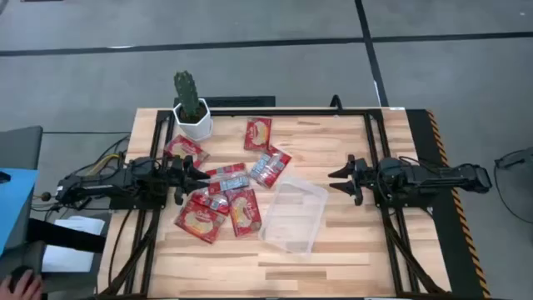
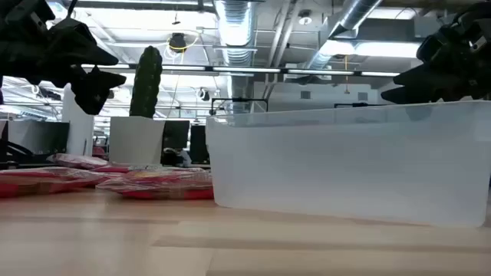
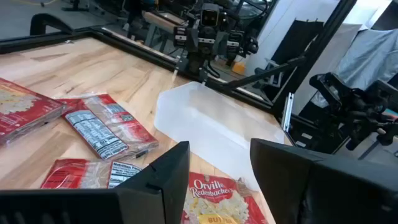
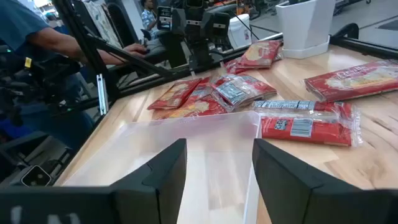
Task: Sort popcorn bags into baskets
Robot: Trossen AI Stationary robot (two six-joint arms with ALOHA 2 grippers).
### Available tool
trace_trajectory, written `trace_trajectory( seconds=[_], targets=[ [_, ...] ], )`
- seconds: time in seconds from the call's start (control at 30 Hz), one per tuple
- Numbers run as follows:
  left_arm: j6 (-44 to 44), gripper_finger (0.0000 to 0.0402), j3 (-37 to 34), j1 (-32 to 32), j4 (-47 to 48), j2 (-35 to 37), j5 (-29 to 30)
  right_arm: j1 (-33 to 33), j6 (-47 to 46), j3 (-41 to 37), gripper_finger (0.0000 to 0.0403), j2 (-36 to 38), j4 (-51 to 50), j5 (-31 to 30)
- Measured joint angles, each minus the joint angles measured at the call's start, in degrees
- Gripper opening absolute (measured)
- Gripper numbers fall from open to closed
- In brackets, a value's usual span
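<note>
The left gripper (image 1: 200, 177) hangs well above the table with its jaws parted and nothing between them; the red popcorn bags (image 1: 218, 202) lie scattered directly ahead of and beneath its fingertips, flat on the wood. The right gripper (image 1: 335, 181) waits opposite, jaws likewise apart and empty, with the clear bin (image 1: 295, 217) just in front of it and slightly to its side, holding no packets yet.

The bags look light, thin and crinkly, with slick foil that would likely slide under a pinch from above. A grip across a raised edge or crimped end seam seems safest, especially where packets overlap.

The left wrist view reads the print on the Orville Redenbacher's bag (image 3: 217, 200) nearest the fingers, which the overhead cannot. The high view shows the cactus pot (image 1: 192, 119) beyond the pile.
</note>
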State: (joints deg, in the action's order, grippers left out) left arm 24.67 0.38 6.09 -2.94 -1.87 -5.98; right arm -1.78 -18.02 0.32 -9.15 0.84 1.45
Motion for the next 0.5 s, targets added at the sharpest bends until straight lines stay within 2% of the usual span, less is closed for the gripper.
trace_trajectory(
  seconds=[0.5],
  targets=[
    [0.0,0.0157,-0.02,0.0,0.0,0.0,0.0,-0.01,0.01,0.01,0.021,0.0,0.02,0.0]
  ],
)
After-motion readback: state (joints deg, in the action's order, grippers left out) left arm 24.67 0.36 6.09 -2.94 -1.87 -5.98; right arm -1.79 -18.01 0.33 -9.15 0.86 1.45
